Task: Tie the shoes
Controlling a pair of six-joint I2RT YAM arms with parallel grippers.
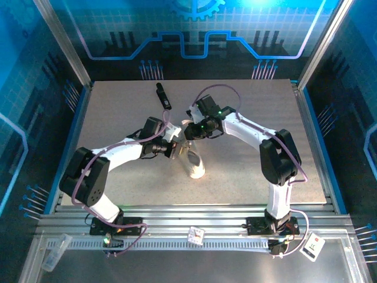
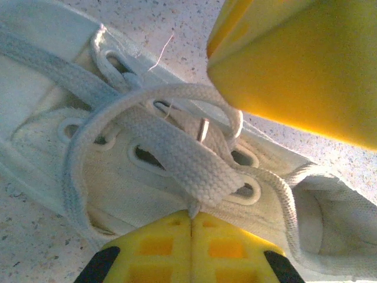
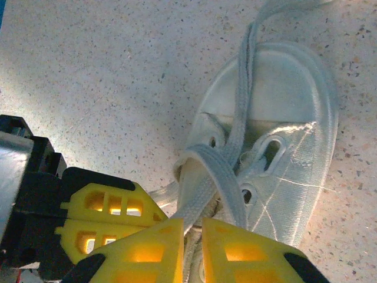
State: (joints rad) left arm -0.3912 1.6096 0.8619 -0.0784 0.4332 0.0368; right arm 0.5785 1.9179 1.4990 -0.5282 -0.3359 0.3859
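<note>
The left pincer [image 2: 192, 223] has its yellow fingers pressed together, and a flat strand of the laces [image 2: 194, 171] runs straight into the seam between them, so we judge it to be pinching that strand. The right pincer [image 3: 192, 233] is almost closed. Another strand slips into the narrow gap between its fingers, and we take it to be holding that one too, though the contact itself is hidden. Both pincers meet just over the eyelets, with one finger of the right hanging close above the loop in the left wrist view.

That loop arches across the tongue of the sneaker [image 1: 193, 162]. The sneaker lies near the middle of the worktop [image 1: 118, 106], with its toe apparently turned toward the far edge. A black bar [image 1: 163, 96] rests well apart on the far side.

We expect the sneaker to be light and its canvas soft, so a hard pull on one strand would probably drag or tip it instead of tightening anything. The laces look limp, woven and slightly fuzzy, which should let them sit well between the pads but not keep a shape unaided. We would grip each strand on its flat face, partway along and close to the eyelets, and pull both sides evenly.
</note>
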